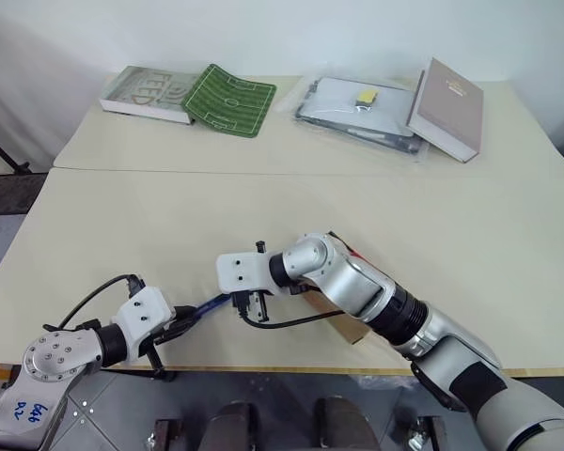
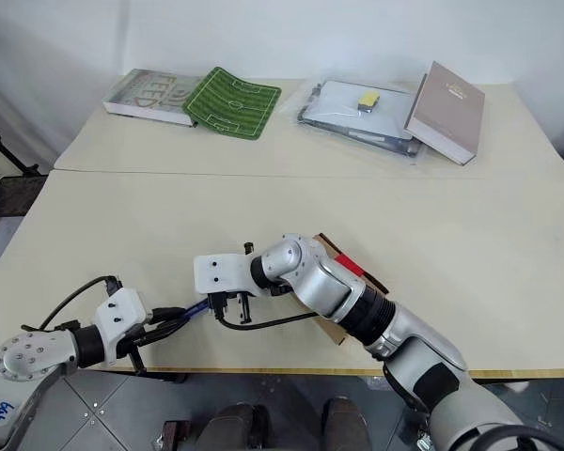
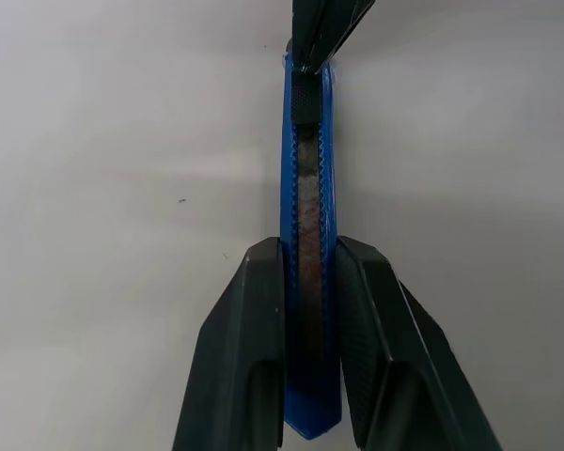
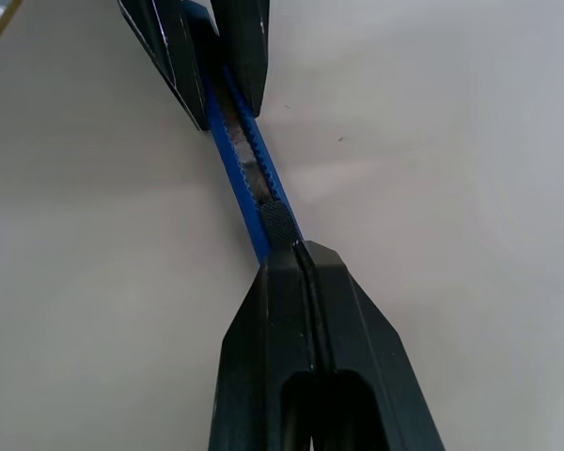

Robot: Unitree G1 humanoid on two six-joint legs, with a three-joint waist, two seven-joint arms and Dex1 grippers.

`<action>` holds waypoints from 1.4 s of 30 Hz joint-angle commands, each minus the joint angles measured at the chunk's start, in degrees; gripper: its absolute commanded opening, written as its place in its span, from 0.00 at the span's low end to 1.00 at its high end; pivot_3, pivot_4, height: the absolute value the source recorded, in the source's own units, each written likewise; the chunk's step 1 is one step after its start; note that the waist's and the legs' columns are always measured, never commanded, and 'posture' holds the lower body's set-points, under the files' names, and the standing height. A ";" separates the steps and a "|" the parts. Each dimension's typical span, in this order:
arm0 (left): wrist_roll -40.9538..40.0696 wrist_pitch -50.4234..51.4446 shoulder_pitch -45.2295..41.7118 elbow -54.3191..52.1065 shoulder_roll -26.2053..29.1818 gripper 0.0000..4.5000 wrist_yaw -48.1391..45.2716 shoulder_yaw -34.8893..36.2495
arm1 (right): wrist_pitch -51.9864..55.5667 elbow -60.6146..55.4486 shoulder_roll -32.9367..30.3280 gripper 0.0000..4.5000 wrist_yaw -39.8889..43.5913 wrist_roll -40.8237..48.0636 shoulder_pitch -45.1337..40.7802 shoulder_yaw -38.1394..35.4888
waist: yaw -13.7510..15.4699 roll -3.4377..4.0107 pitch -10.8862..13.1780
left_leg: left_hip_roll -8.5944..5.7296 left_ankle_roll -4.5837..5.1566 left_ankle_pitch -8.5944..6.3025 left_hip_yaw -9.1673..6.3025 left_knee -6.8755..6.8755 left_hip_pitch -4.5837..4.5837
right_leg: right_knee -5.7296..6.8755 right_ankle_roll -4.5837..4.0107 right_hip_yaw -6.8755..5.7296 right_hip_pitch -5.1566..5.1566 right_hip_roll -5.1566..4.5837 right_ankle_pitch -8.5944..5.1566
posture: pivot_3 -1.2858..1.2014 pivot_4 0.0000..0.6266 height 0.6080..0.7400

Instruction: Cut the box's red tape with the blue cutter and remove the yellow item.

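Observation:
My left gripper is shut on the blue cutter, holding its body low over the table's front edge. The cutter runs from the left gripper toward my right gripper. The right gripper is shut, its tips touching the cutter just past the black slider. The box lies under my right forearm, mostly covered. A strip of the red tape shows beside the arm. The yellow item is in view.
At the back of the table lie a book, a green football-pitch mat, a plastic sleeve of grey items with a tiny yellow piece, and a brownish book. The table's front edge is close below the grippers.

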 commanded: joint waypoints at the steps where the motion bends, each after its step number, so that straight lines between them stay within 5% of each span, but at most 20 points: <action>1: 0.44 0.43 0.52 -0.13 0.08 0.10 -0.27 0.16 | -1.27 0.39 1.65 0.01 0.64 -1.38 -0.08 1.33 | -0.01 0.00 0.00 | 0.00 0.00 0.00 0.00 0.00 0.01 | 0.02 0.00 0.00 0.00 0.00 0.00 | 0.52 0.24 1.00; 13: 0.60 0.55 -0.37 0.10 -0.25 0.10 0.05 -0.18 | -2.56 -0.05 5.04 0.01 2.20 -2.85 0.59 1.98 | 0.00 0.00 0.00 | 0.00 -0.01 0.00 -0.01 0.03 0.02 | 0.07 -0.01 0.00 0.00 0.00 0.00 | 0.52 0.24 1.00; 26: 0.21 0.35 4.12 -0.48 0.97 0.10 -2.01 3.79 | -1.02 -5.63 1.51 0.01 2.81 -6.09 -3.03 0.04 | -1.06 0.01 0.01 | 0.02 -0.01 0.00 -0.02 0.00 0.02 | 0.09 -0.01 0.00 -0.03 0.00 0.00 | 0.52 0.24 1.00; 42: 0.94 0.29 2.40 0.11 0.38 0.10 -1.55 2.95 | -9.78 1.49 2.29 0.01 4.70 -12.47 -3.15 3.77 | -1.11 0.02 0.01 | 0.03 -0.01 0.01 0.00 0.02 0.03 | 0.11 -0.01 0.00 -0.02 0.01 0.00 | 0.52 0.24 1.00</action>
